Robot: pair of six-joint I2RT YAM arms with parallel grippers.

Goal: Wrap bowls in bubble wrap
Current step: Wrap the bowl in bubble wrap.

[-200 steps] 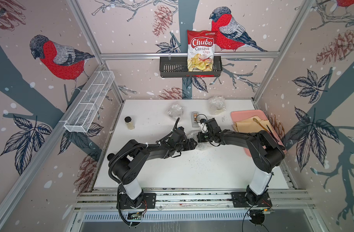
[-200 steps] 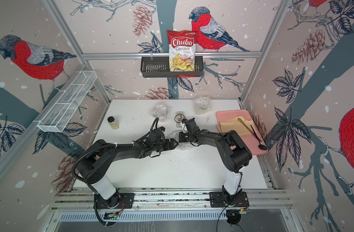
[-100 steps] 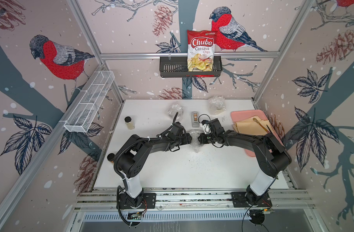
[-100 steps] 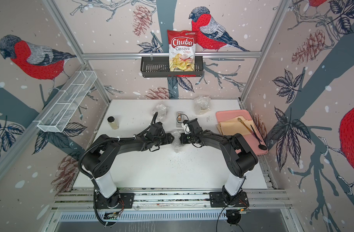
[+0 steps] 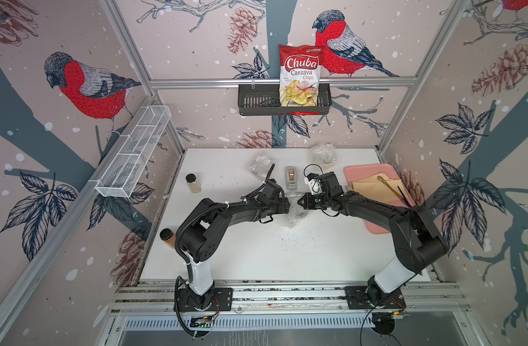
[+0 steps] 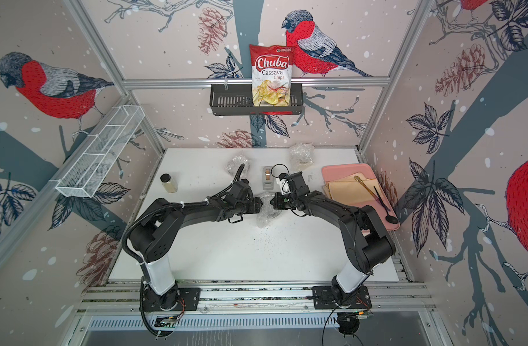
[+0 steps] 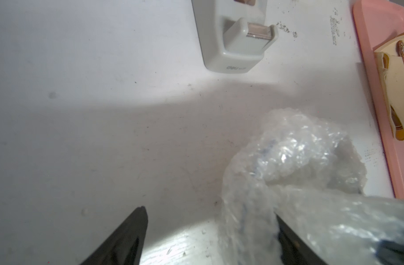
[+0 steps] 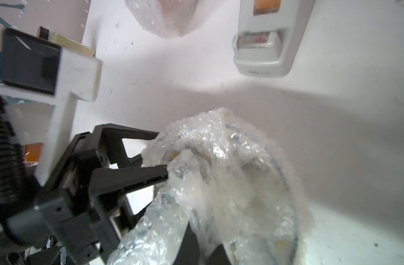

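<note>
A crumpled sheet of bubble wrap (image 5: pixel 295 214) lies mid-table around a bowl (image 8: pixel 286 183); only the bowl's blue rim and yellow patches show through the plastic. My right gripper (image 8: pixel 196 243) is shut on a fold of that wrap, on the bundle's right side (image 5: pixel 300 203). My left gripper (image 7: pixel 210 215) stands open at the bundle's left side (image 5: pixel 286 206). The wrap presses against one of the left gripper's fingers (image 7: pixel 292 243), and spills into the gap beside it; only the other finger's side of the gap is bare. Two more bubble-wrapped bundles (image 5: pixel 259 163) (image 5: pixel 323 153) sit near the back edge, their contents hidden.
A grey tape dispenser (image 5: pixel 290 177) stands just behind the grippers. A pink tray (image 5: pixel 361 173) with tan paper and a spoon is at the right. A small jar (image 5: pixel 193 183) stands at the left, and a dark-lidded jar (image 5: pixel 167 236) at the left edge.
My left gripper has shifted slightly right, closer to the bundle, and its jaws have narrowed a little. The right gripper has stayed shut on the wrap, and has risen, moving a little right and pulling the wrap up.
</note>
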